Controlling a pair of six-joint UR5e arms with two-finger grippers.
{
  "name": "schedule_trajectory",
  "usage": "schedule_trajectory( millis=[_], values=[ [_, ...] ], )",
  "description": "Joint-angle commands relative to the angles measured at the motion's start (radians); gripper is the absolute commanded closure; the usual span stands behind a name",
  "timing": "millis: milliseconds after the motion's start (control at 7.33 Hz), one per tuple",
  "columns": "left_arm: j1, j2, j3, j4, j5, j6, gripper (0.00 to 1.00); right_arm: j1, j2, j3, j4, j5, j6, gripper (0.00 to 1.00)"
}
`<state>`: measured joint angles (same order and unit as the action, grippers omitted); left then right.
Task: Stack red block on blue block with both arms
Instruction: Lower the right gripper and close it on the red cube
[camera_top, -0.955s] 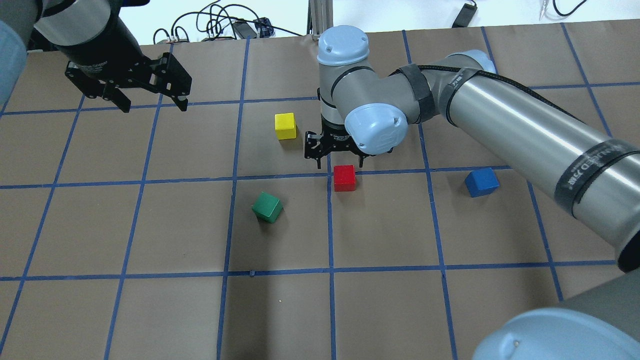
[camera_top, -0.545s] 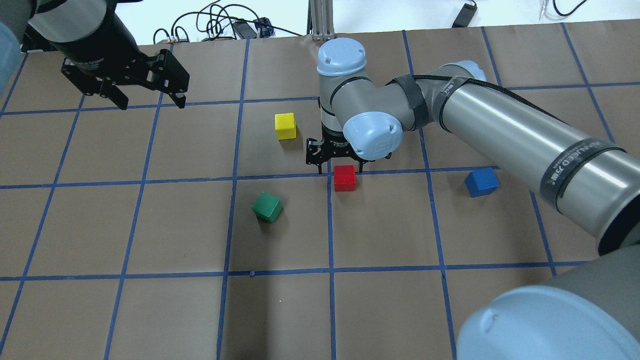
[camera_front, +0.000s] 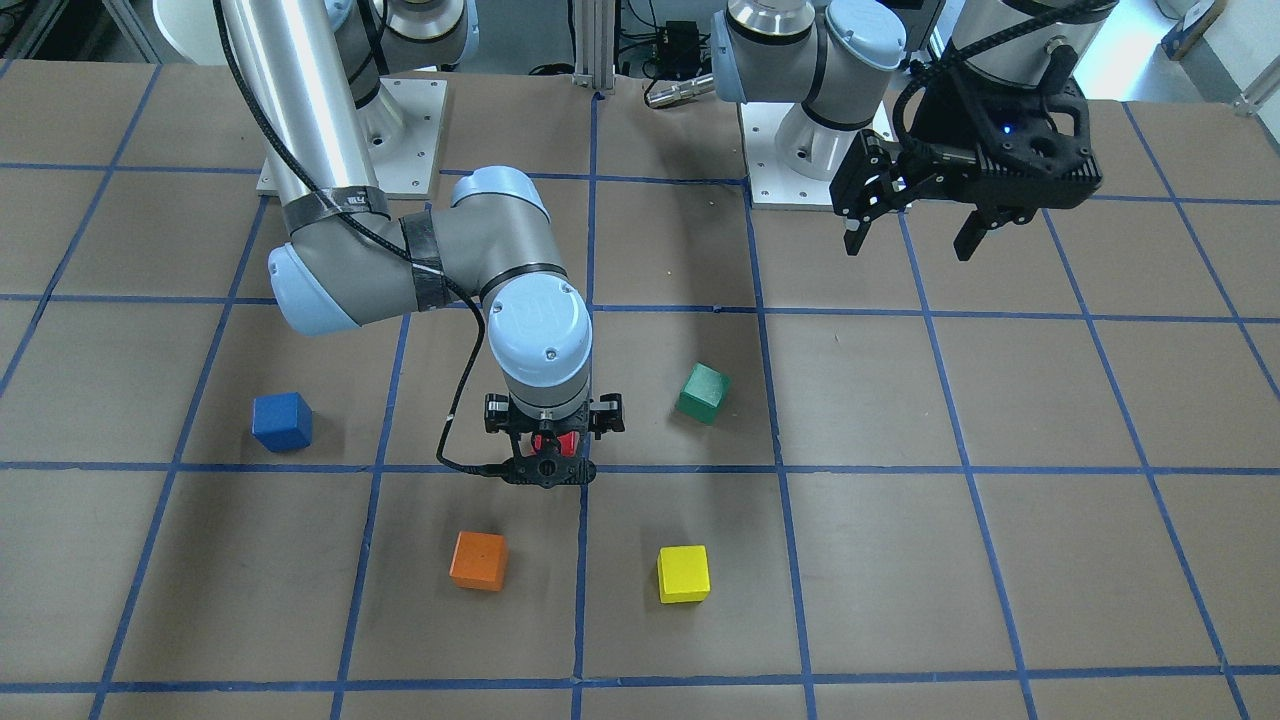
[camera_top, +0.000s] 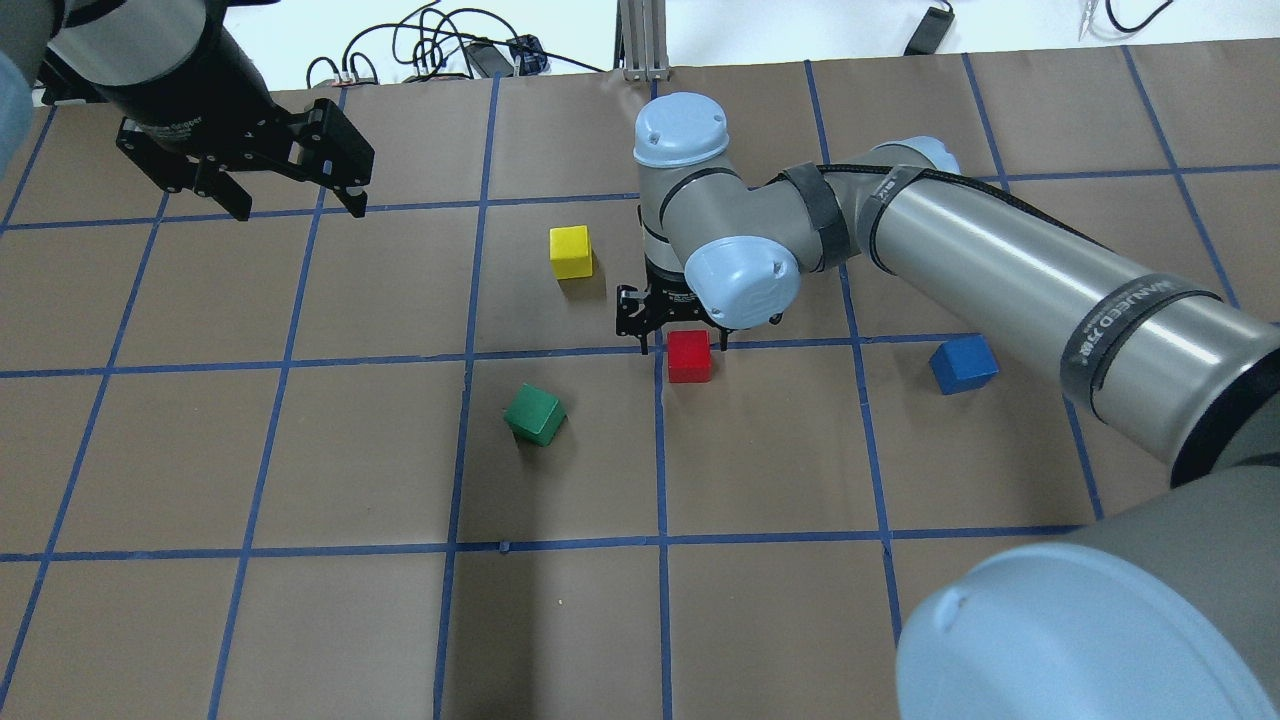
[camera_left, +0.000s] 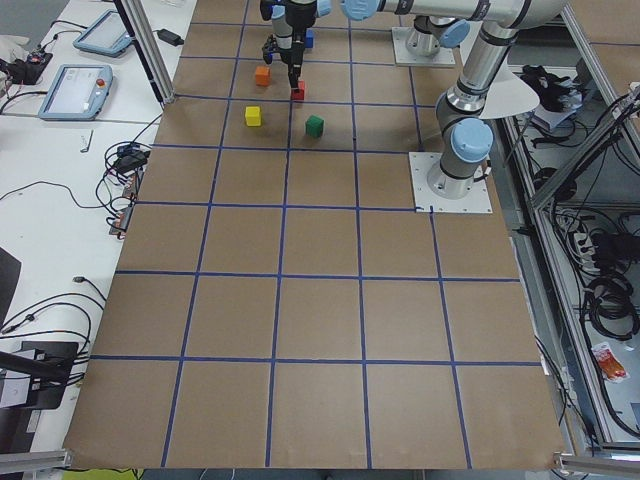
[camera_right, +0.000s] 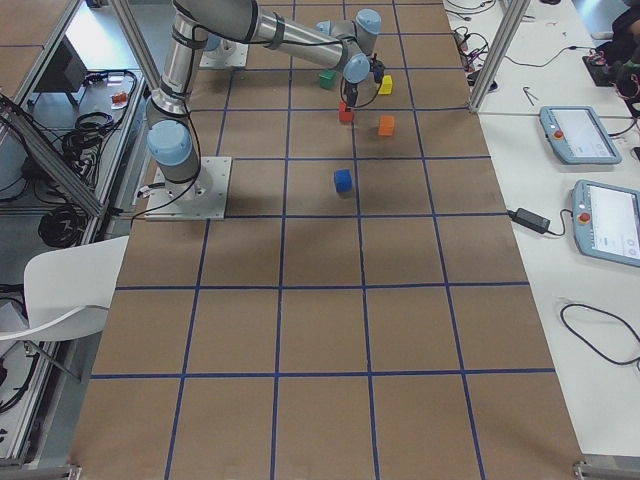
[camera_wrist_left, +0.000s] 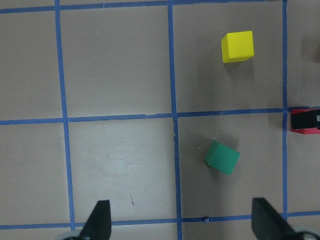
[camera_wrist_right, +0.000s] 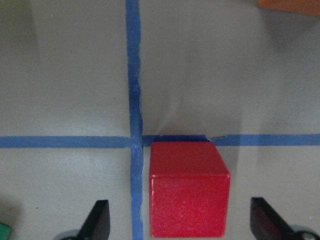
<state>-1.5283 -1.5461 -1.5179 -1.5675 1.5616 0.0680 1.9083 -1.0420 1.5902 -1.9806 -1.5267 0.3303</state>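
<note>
The right gripper (camera_top: 681, 343) points straight down at the table (camera_top: 300, 450) with its two fingers spread. The red block (camera_top: 689, 357) sits on the table directly under it, between the fingers. The right wrist view shows a gap on each side, so the fingers do not yet touch the block. The blue block (camera_top: 963, 364) rests alone, well apart from this claw on the robot's right, with nothing on top of it. A green block (camera_top: 535, 415) and a yellow block (camera_top: 571, 251) lie near the claw's other side.

The left gripper (camera_top: 300, 210) hangs above the table, well apart from every block, its fingers spread and empty.

The task looks barely begun. The claw is lined up on the red block, but closing, lifting, carrying and stacking all remain, as does any part for the left arm.
</note>
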Motion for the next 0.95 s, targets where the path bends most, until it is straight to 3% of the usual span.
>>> schedule_trajectory(
  millis=[0, 136, 409, 682, 818],
  values=[
    [0.005, 0.001, 0.002, 0.000, 0.000, 0.001, 0.00, 0.000, 0.011, 0.002, -0.003, -0.001, 0.003, 0.00],
    [0.007, 0.000, 0.007, 0.000, 0.002, 0.018, 0.00, -0.002, 0.017, 0.002, -0.003, -0.001, 0.003, 0.03],
    [0.007, 0.001, 0.007, 0.000, 0.002, 0.038, 0.00, 0.000, 0.026, 0.002, -0.015, 0.003, 0.001, 0.30],
    [0.007, 0.001, 0.007, 0.000, 0.002, 0.038, 0.00, -0.002, 0.027, -0.001, -0.015, 0.016, -0.007, 0.97],
    [0.007, 0.000, 0.008, 0.001, 0.000, 0.038, 0.00, -0.002, 0.025, -0.003, -0.014, 0.017, -0.004, 1.00]
  ],
)
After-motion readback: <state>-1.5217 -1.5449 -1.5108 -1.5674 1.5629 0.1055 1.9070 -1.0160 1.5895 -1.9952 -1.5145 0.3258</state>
